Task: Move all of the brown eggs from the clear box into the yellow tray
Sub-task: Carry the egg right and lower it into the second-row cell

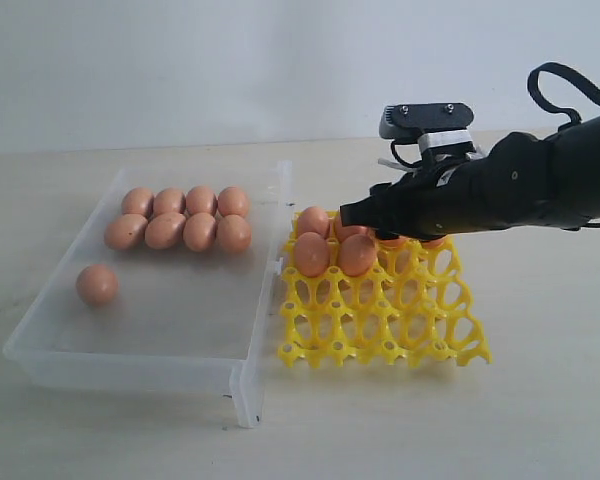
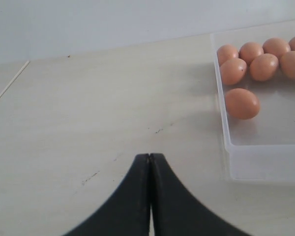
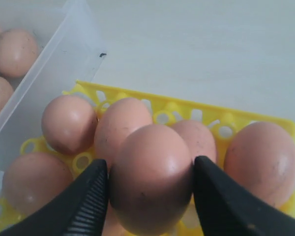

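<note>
**Nine eggs in the box, one pinched over the tray**

Your right gripper [image 1: 344, 214] reaches over the yellow tray [image 1: 380, 352] from the right. In the right wrist view its two black fingers [image 3: 88, 196] pinch one brown egg [image 3: 151, 177], one finger on each side. That egg hangs over the tray's far cells, close among the eggs already seated. You cannot tell whether it touches the lattice.

Count the clear box [image 1: 130, 365] and you find nine eggs. Eight are packed in two rows of four against the far wall, touching one another. The ninth, the lone egg [image 1: 97, 285], lies apart from them, nearer the front and toward the left wall.

The tray stands on the table [image 1: 540, 400] just beside the box's right wall. In the exterior view three eggs show plainly at its far left corner: one at the back and two in the row in front. Behind the arm only slivers of orange show, too hidden to count. The right wrist view gives a better tally: six eggs seated in the tray around the pinched one, seven in all with it.

Your left gripper [image 2: 149, 156] has its fingers pressed together with nothing between them. It hangs over bare table just outside the box's wall. Its camera shows eight of the box's eggs, one cut by the picture's edge.
</note>
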Tool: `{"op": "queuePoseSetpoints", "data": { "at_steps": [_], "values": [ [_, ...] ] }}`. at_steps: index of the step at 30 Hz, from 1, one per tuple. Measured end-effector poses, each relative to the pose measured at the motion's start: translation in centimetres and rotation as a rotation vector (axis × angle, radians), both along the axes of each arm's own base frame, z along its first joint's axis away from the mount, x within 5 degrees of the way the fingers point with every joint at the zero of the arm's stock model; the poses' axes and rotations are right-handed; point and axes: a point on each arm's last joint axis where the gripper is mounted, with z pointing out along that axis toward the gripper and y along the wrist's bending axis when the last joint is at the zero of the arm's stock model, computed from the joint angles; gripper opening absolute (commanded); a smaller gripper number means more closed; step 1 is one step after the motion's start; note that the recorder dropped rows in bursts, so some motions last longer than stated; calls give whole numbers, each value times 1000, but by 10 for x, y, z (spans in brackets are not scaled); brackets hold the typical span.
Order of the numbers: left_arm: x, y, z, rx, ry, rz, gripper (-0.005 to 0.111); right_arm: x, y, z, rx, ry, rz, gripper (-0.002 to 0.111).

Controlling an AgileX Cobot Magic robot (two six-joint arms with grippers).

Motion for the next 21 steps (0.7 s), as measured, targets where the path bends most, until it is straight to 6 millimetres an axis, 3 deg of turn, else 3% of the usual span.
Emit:
{"op": "queuePoseSetpoints", "data": {
  "at_steps": [21],
  "values": [
    [0, 0, 0, 0, 0, 0, 0, -9, -4, -11, -29, 35, 12, 0]
  ]
}}
